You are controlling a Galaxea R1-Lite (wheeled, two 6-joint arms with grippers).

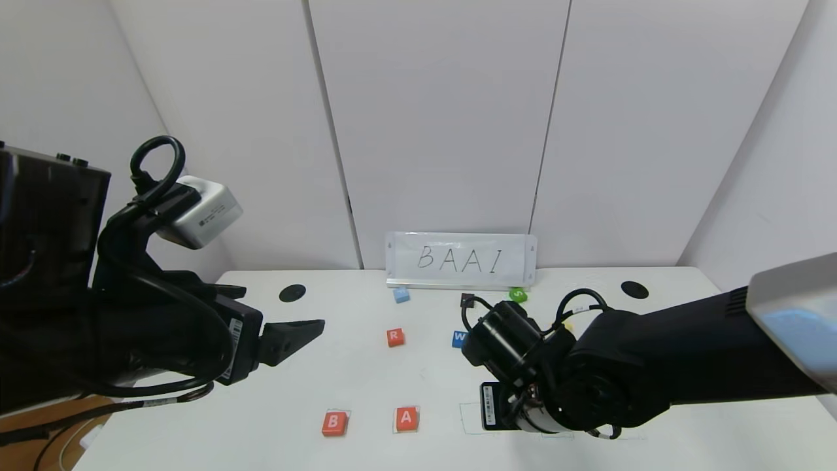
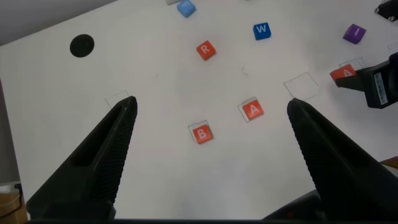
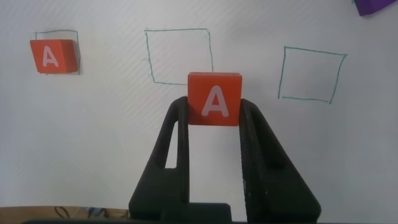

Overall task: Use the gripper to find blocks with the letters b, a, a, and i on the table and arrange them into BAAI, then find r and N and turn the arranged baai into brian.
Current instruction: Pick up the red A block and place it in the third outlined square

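Note:
The orange-red B block (image 1: 333, 423) and an A block (image 1: 407, 418) sit in pen-drawn squares near the front edge of the white table (image 1: 366, 379). My right gripper (image 3: 214, 109) is shut on the second A block (image 3: 214, 99), low over the table beside an empty square (image 3: 178, 56) to the right of the first A (image 3: 53, 56). In the head view my right arm (image 1: 543, 373) hides it. The purple I block (image 2: 354, 33) lies farther back. The R block (image 1: 395, 337) lies mid-table. My left gripper (image 1: 294, 333) hangs open and empty above the table's left side.
A blue W block (image 1: 459, 339), a light blue block (image 1: 401, 295) and a green block (image 1: 518, 294) lie toward the back, before a white BAAI sign (image 1: 461, 260). Two black holes (image 1: 292, 292) (image 1: 634, 289) mark the far table. Another empty square (image 3: 311, 74) lies further right.

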